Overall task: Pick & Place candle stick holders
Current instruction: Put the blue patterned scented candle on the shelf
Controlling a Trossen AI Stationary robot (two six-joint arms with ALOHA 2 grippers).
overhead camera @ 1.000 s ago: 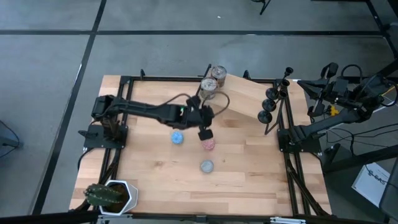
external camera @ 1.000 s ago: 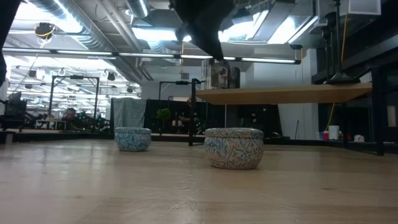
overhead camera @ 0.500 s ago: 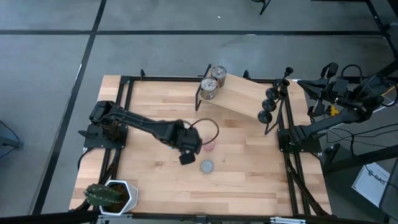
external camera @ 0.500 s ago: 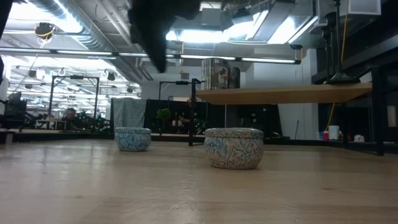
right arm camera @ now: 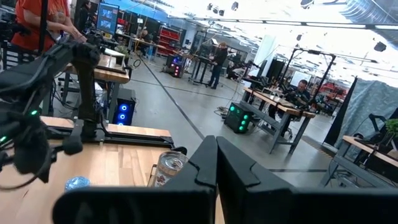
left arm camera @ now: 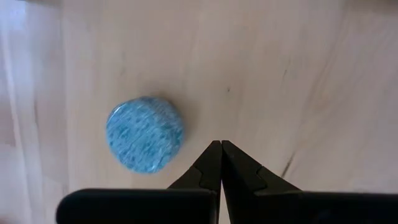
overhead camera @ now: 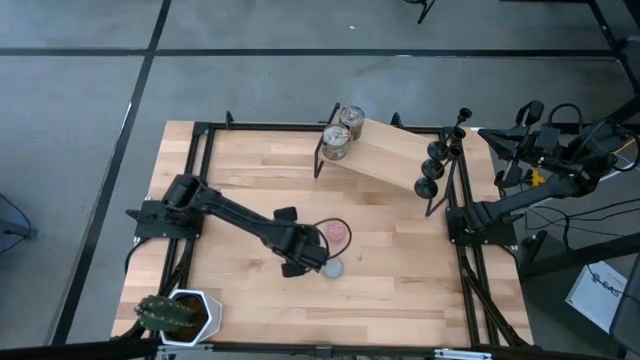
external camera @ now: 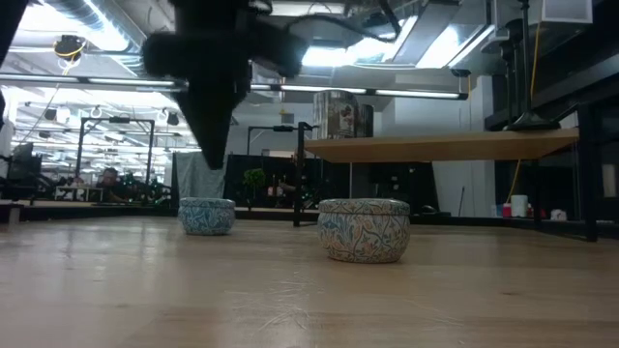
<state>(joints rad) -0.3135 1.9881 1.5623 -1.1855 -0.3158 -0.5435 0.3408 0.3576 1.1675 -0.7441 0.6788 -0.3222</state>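
Three black candle stick holders (overhead camera: 437, 150) stand in a row at the table's far right, by the right end of a raised wooden board (overhead camera: 385, 152). My left gripper (overhead camera: 312, 262) is shut with nothing in it. It hangs over the middle of the table pointing steeply down, clear of the tabletop in the low view (external camera: 215, 166). In its wrist view the shut fingertips (left arm camera: 221, 144) stand just beside a bluish round disc (left arm camera: 145, 134), apart from it. My right gripper (right arm camera: 216, 140) is shut and waits off the table's right side, close to the holders.
Two shiny cans (overhead camera: 342, 130) sit on the board's far left end. A pink disc (overhead camera: 338, 234) and a grey-blue disc (overhead camera: 333, 268) lie mid-table near my left gripper. A potted cactus (overhead camera: 180, 312) stands at the near left corner. A black frame (overhead camera: 445, 200) rims the table.
My left gripper has swung from near the pink disc toward the table's near edge and a little left. It has sunk lower and tipped to point more steeply down, staying shut. The left arm now covers the spot where the blue disc lay.
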